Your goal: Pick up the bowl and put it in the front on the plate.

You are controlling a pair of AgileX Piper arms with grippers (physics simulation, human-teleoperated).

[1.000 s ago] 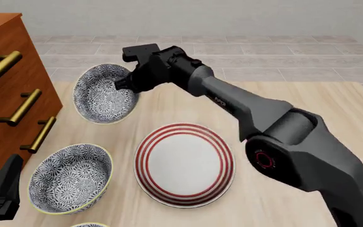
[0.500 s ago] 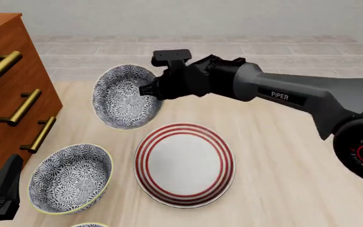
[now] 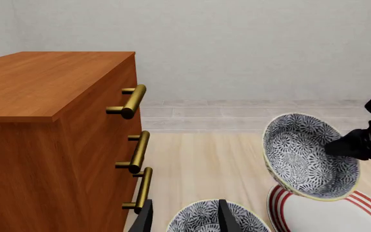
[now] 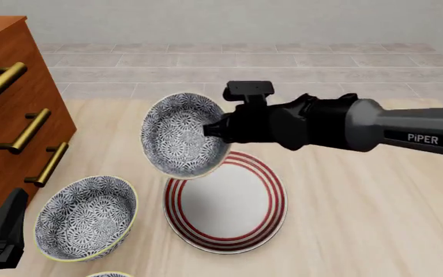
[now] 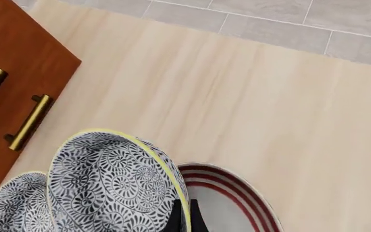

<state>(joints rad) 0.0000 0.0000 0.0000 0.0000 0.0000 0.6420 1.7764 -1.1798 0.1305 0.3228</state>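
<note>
Two bowls show in my left wrist view: the bowl (image 3: pixel 308 162) tilted, empty, lifted at right over the plate (image 3: pixel 340 215); my left gripper (image 3: pixel 184 216) has its jaws apart. Front view: right gripper (image 4: pixel 215 130) clamps its rim at centre; second bowl (image 4: pixel 85 217) sits lower left, empty. Right wrist view: fingertips (image 5: pixel 183 218) pinch the rim, bowl cropped.

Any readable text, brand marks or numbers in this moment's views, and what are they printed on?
"PiPER": white lettering on the right arm link, front view.
No other text: the bowl, plate, second bowl and drawer cabinet carry only patterns, rings or brass handles.
</note>
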